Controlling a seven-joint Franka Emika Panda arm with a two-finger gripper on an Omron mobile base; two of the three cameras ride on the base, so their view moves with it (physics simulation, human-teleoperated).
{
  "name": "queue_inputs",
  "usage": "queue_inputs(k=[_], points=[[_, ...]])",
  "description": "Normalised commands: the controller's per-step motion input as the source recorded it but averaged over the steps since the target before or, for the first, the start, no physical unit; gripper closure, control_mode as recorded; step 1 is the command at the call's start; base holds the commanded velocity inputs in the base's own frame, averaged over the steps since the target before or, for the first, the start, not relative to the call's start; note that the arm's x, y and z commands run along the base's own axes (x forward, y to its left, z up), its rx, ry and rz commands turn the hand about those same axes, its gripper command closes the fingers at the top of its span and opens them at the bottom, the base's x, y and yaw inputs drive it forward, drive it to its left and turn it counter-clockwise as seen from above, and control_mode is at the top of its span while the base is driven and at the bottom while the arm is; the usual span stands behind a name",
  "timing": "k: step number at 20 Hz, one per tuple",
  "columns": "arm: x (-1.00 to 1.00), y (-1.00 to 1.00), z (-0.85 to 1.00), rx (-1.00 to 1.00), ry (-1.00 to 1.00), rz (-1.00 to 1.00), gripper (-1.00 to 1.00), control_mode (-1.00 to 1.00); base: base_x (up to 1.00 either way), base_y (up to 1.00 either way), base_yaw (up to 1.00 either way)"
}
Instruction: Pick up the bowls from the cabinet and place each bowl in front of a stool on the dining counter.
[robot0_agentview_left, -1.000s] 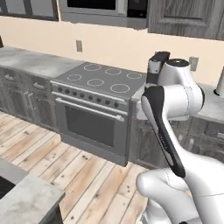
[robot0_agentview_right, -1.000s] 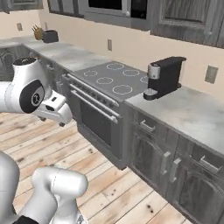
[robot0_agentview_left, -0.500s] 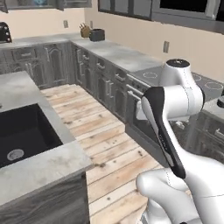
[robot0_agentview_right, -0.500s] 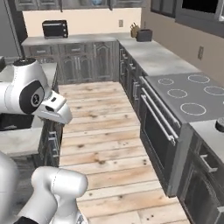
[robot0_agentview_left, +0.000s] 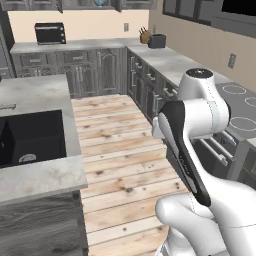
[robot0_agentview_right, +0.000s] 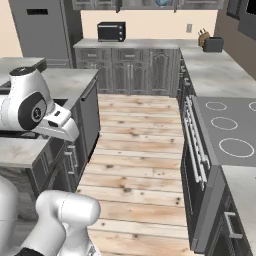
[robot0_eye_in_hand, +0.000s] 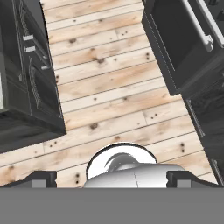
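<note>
1. Views since half a second ago: both base pictures have swung with the base, so the back wall sits nearer the middle of each. That is camera motion, not motion of the things. The arm's pose looks unchanged.
2. Bowl, probable (robot0_agentview_left: 100, 2) (robot0_agentview_right: 164, 2): a blue-green rounded shape cut off by the top edge, high on the back wall beyond the far end of the dining counter. Too cropped to confirm.
3. Wall cabinet (robot0_agentview_left: 82, 4) (robot0_agentview_right: 142, 4): grey woodgrain, only its lower edge in view, around that shape.
4. Dining counter (robot0_agentview_left: 37, 92) (robot0_agentview_right: 70, 80): light grey marble island top over a dark base, beside the arm.
5. Gripper (robot0_eye_in_hand: 113, 178): jaws wide apart and empty, pointed down at the plank floor (robot0_eye_in_hand: 109, 87) just off the dining counter's side.
6. Sink (robot0_agentview_left: 30, 137): dark basin set into the dining counter.
7. Toaster oven (robot0_agentview_left: 50, 33) (robot0_agentview_right: 111, 31): black, on the back counter beyond the dining counter's far end.
8. Knife block (robot0_agentview_left: 145, 36) (robot0_agentview_right: 202, 36) and dark toaster (robot0_agentview_left: 157, 41) (robot0_agentview_right: 213, 44): side by side in the far corner, across the floor from the dining counter.
9. Cooktop (robot0_agentview_left: 240, 105) (robot0_agentview_right: 225, 130): across the aisle from the dining counter.
10. Refrigerator (robot0_agentview_right: 42, 30): tall, grey, past the dining counter's far end.
</note>
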Motion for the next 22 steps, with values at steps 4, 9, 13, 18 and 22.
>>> queue_inputs(k=[4,9,13,18,22], points=[[0.00,0.00,0.00,0.00,0.00,0.00,-1.00,1.00,0.10,-0.32,-0.06],[0.00,0.00,0.00,0.00,0.00,0.00,-1.00,1.00,0.71,0.17,-0.09],[0.00,0.00,0.00,0.00,0.00,0.00,-1.00,1.00,1.00,0.01,0.02],[0.00,0.00,0.00,0.00,0.00,0.00,-1.00,1.00,1.00,-0.18,0.14],[0.00,0.00,0.00,0.00,0.00,0.00,-1.00,1.00,1.00,-0.37,0.12]])
